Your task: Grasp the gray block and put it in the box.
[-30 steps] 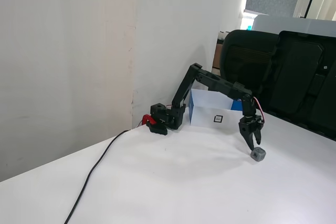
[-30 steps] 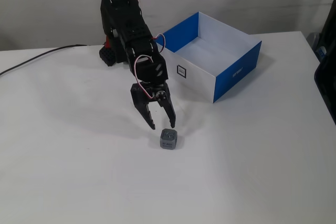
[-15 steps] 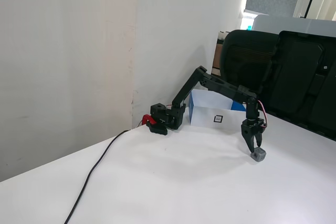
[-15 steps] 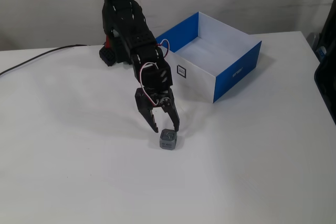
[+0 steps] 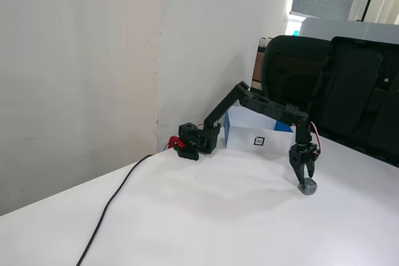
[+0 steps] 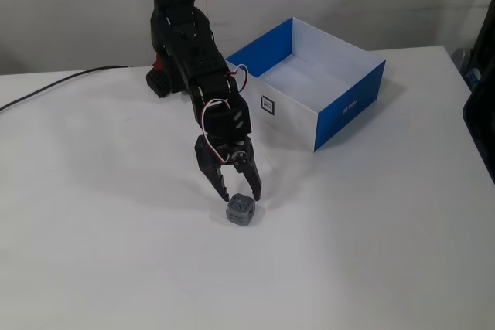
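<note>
- One gray block (image 6: 241,210) on the white table (image 6: 371,253), tilted slightly, well apart from the box.
- One gripper (image 6: 240,194), pointing down, fingertips spread apart on either side of the block's top; contact not clear in either fixed view.
- One box (image 6: 340,106), white outside, blue on some walls, open top, one square marker (image 6: 267,105) on its front.
- One black cable (image 5: 112,200) trailing from the arm's base.
</note>
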Robot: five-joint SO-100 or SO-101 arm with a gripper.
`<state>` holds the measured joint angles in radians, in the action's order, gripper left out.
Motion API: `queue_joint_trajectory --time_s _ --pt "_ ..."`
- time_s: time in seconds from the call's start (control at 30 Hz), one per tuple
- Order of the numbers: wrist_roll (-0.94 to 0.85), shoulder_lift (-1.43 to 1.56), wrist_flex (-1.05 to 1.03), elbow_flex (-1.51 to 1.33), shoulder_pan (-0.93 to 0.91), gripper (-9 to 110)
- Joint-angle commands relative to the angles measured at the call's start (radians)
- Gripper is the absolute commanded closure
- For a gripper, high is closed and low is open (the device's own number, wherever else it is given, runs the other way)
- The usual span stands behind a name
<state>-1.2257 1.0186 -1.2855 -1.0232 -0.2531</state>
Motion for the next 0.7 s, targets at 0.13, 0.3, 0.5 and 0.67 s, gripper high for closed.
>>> queue_joint_trajectory --time_s 0.13,0.3,0.5,0.67 --pt "0.009 -0.009 -0.087 0.189 -0.005 77" --pt "0.017 -0.135 -0.242 0.437 0.005 76" --pt "0.025 -0.488 -0.492 1.046 0.028 76" --pt "0.012 -0.635 -0.595 1.243 0.029 79"
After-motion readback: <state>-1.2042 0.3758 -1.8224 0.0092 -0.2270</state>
